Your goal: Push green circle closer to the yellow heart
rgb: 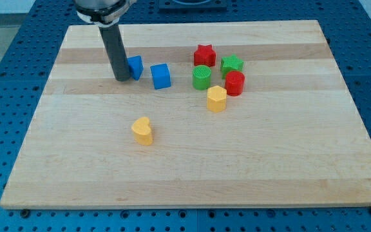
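Note:
The green circle (201,77) stands on the wooden board right of centre, in a cluster of blocks. The yellow heart (143,130) lies alone near the board's middle, below and to the left of the green circle. My tip (121,78) is at the upper left, touching the left side of a blue block (134,67). It is far left of the green circle and well above the yellow heart.
A blue cube (161,76) sits right of my tip. Around the green circle are a red star (204,55), a green star (232,64), a red cylinder (235,83) and a yellow hexagon-like block (216,98). The wooden board (301,161) lies on a blue perforated table.

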